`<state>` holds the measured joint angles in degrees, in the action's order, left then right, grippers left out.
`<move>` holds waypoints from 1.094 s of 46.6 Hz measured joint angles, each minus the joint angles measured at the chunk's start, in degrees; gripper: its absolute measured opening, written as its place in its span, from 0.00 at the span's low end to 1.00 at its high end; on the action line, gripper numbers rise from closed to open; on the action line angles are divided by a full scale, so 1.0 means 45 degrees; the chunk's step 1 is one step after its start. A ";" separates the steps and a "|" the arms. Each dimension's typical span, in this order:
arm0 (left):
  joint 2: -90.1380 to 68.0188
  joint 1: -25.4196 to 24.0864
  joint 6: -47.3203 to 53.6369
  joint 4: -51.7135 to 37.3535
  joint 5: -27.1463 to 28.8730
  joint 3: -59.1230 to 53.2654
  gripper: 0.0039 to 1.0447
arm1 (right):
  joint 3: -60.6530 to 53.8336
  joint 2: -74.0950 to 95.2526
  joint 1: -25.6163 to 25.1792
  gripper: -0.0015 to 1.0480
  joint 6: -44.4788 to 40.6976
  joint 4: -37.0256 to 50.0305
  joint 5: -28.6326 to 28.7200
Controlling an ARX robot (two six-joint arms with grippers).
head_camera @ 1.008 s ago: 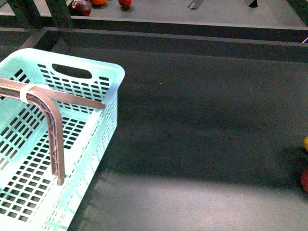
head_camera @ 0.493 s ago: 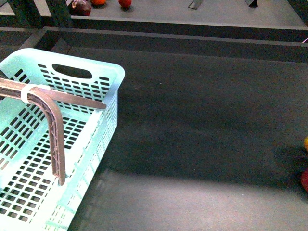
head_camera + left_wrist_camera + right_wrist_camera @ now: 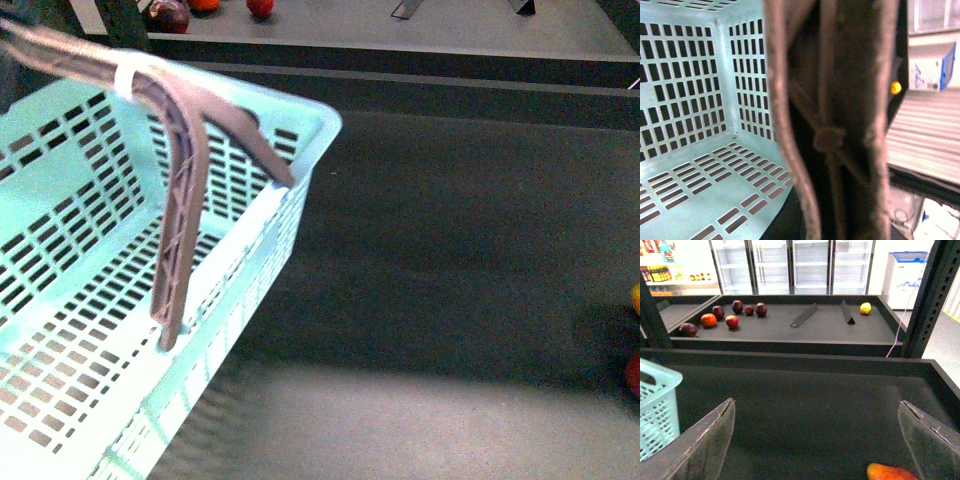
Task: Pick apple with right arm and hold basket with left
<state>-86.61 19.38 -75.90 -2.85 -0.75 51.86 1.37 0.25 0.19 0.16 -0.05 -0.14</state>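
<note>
The pale mint basket (image 3: 90, 300) hangs tilted at the left of the front view, its brownish-mauve handle (image 3: 180, 200) with a white band raised above it. My left gripper is shut on that handle (image 3: 832, 135), which fills the left wrist view and hides the fingers; the basket's slotted floor (image 3: 705, 165) shows beside it. The apple (image 3: 634, 375) is a red sliver at the front view's right edge. It also shows red and yellow-orange in the right wrist view (image 3: 892, 473), near one finger. My right gripper (image 3: 817, 440) is open and empty above the dark surface.
A small orange-yellow fruit (image 3: 636, 298) lies just beyond the apple. A back shelf holds several red and dark fruits (image 3: 732, 320), a yellow fruit (image 3: 866, 308) and two dividers (image 3: 805, 315). A dark raised rim (image 3: 450, 85) bounds the surface. A metal upright (image 3: 930, 295) stands nearby.
The basket has risen, tilted and swung right toward the camera. Its handle now stands much higher in the front view. The fruits at the right edge have not moved.
</note>
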 joint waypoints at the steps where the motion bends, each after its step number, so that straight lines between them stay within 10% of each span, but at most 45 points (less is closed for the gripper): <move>1: -0.0024 0.0185 0.0083 0.0063 -0.0049 0.0185 0.05 | -0.0005 0.0000 0.0000 0.91 0.0000 0.0000 0.0000; 19: -0.1049 0.3283 0.1564 0.0403 -0.0520 0.2293 0.05 | -0.0005 0.0000 0.0000 0.91 0.0000 0.0000 0.0000; 38: -0.1049 0.3434 0.1977 0.0403 -0.0500 0.2453 0.05 | 0.0000 0.0005 0.0000 0.91 0.0000 -0.0005 -0.0010; 41: -0.1049 0.3434 0.2016 0.0403 -0.0495 0.2453 0.05 | 0.0748 0.1035 0.0151 0.91 0.1399 -0.2059 -0.1496; 51: -0.1049 0.3444 0.2035 0.0403 -0.0559 0.2458 0.05 | 0.1923 0.5338 -0.3580 0.91 0.4114 -0.3866 -0.0087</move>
<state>-91.33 34.87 -66.74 -1.04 -3.27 62.92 10.02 24.27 -15.92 18.68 -17.45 -0.54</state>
